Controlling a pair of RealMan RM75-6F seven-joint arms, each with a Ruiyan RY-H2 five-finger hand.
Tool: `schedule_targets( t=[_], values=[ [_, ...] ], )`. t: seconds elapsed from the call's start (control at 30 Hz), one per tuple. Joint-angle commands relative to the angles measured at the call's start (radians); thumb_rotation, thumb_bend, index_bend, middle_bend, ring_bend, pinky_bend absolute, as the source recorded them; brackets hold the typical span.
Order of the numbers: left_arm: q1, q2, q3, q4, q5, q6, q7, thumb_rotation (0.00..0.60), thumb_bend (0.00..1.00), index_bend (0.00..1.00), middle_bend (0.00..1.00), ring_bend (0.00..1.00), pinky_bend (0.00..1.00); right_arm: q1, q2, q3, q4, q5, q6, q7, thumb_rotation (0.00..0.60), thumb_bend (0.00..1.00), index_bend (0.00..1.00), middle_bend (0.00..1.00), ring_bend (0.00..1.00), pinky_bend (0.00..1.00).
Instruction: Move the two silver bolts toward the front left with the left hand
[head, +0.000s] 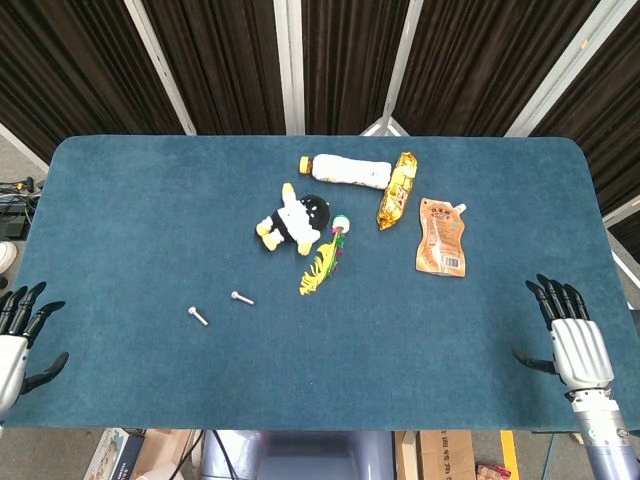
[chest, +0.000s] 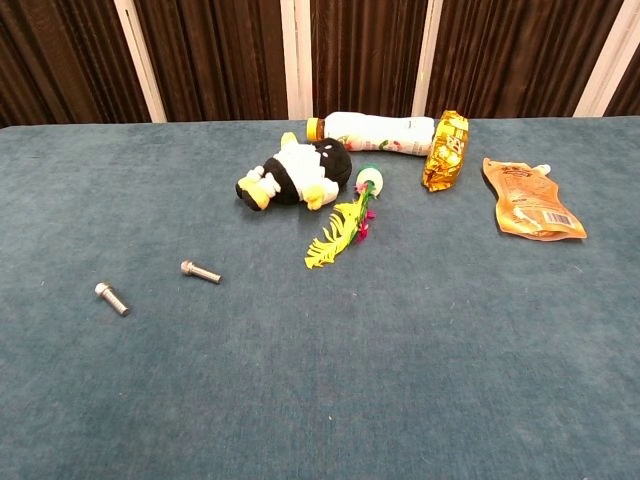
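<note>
Two silver bolts lie apart on the blue table (head: 150, 220), left of centre. One bolt (head: 197, 316) (chest: 111, 298) is nearer the front left; the other bolt (head: 241, 298) (chest: 200, 272) lies a little right and further back. My left hand (head: 20, 340) hovers at the table's front left edge, fingers spread and empty, well left of both bolts. My right hand (head: 568, 335) is at the front right edge, fingers apart, holding nothing. The chest view shows neither hand.
A black, white and yellow plush toy (head: 292, 221), a yellow feather toy (head: 324, 260), a white bottle (head: 345, 171), a gold snack packet (head: 397, 190) and an orange pouch (head: 441, 236) lie in the table's back middle and right.
</note>
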Motion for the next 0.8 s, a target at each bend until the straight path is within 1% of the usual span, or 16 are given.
schedule_targets(
  t=[0.03, 0.13, 0.23, 0.3, 0.33, 0.37, 0.43, 0.47, 0.5, 0.53, 0.63, 0.7, 0.8],
  values=[
    [-0.009, -0.016, -0.007, 0.005, -0.006, -0.016, 0.03, 0.6, 0.36, 0.24, 0.02, 0.0, 0.0, 0.0, 0.002, 0.001, -0.001, 0.004, -0.001, 0.0, 0.6, 0.11, 0.12, 0.07, 0.03, 0.0],
    [-0.052, -0.007, -0.027, 0.009, 0.004, -0.061, 0.087, 0.6, 0.36, 0.25, 0.02, 0.0, 0.0, -0.001, 0.002, 0.004, 0.0, 0.01, -0.002, 0.001, 0.6, 0.11, 0.12, 0.07, 0.03, 0.0],
    [-0.116, 0.015, -0.044, 0.016, 0.014, -0.146, 0.135, 0.6, 0.37, 0.28, 0.02, 0.0, 0.0, 0.0, 0.002, 0.005, 0.0, 0.012, -0.003, -0.004, 0.6, 0.11, 0.12, 0.07, 0.03, 0.0],
    [-0.172, 0.032, -0.06, 0.011, 0.016, -0.22, 0.153, 0.6, 0.39, 0.31, 0.03, 0.0, 0.0, 0.0, 0.002, 0.004, -0.001, 0.013, -0.006, -0.005, 0.6, 0.11, 0.12, 0.07, 0.03, 0.0],
    [-0.212, 0.041, -0.07, 0.002, 0.014, -0.277, 0.142, 0.6, 0.4, 0.32, 0.03, 0.0, 0.0, 0.001, 0.002, 0.003, -0.002, 0.013, -0.008, -0.008, 0.6, 0.11, 0.12, 0.07, 0.03, 0.0],
    [-0.227, 0.043, -0.074, -0.001, 0.012, -0.297, 0.135, 0.6, 0.4, 0.33, 0.03, 0.0, 0.0, 0.001, 0.002, 0.002, -0.002, 0.013, -0.009, -0.01, 0.6, 0.11, 0.12, 0.07, 0.03, 0.0],
    [-0.297, 0.056, -0.089, -0.015, -0.012, -0.413, 0.116, 0.6, 0.4, 0.33, 0.03, 0.0, 0.0, 0.0, 0.002, 0.001, -0.006, 0.012, -0.008, -0.018, 0.6, 0.11, 0.12, 0.07, 0.03, 0.0],
    [-0.321, 0.06, -0.093, -0.021, -0.025, -0.458, 0.116, 0.6, 0.4, 0.33, 0.03, 0.0, 0.0, 0.0, 0.002, 0.0, -0.008, 0.011, -0.007, -0.021, 0.6, 0.11, 0.12, 0.07, 0.03, 0.0],
    [-0.333, 0.062, -0.094, -0.024, -0.033, -0.481, 0.119, 0.6, 0.4, 0.33, 0.03, 0.0, 0.0, 0.0, 0.002, 0.0, -0.009, 0.011, -0.007, -0.022, 0.6, 0.11, 0.12, 0.07, 0.03, 0.0],
    [-0.361, 0.061, -0.097, -0.03, -0.045, -0.531, 0.128, 0.6, 0.4, 0.32, 0.03, 0.0, 0.0, 0.0, 0.003, -0.001, -0.012, 0.01, -0.007, -0.025, 0.6, 0.11, 0.12, 0.07, 0.03, 0.0],
    [-0.414, 0.049, -0.105, -0.039, -0.075, -0.621, 0.155, 0.6, 0.4, 0.32, 0.03, 0.0, 0.0, -0.002, 0.003, -0.002, -0.016, 0.01, -0.005, -0.033, 0.6, 0.11, 0.12, 0.07, 0.03, 0.0],
    [-0.445, 0.028, -0.11, -0.047, -0.105, -0.671, 0.185, 0.6, 0.4, 0.32, 0.03, 0.0, 0.0, -0.002, 0.002, -0.002, -0.018, 0.012, -0.006, -0.038, 0.6, 0.11, 0.12, 0.07, 0.03, 0.0],
    [-0.469, 0.0, -0.106, -0.051, -0.142, -0.717, 0.231, 0.6, 0.4, 0.33, 0.03, 0.0, 0.0, -0.002, 0.002, -0.001, -0.019, 0.016, -0.008, -0.039, 0.6, 0.11, 0.12, 0.07, 0.03, 0.0]
  ],
)
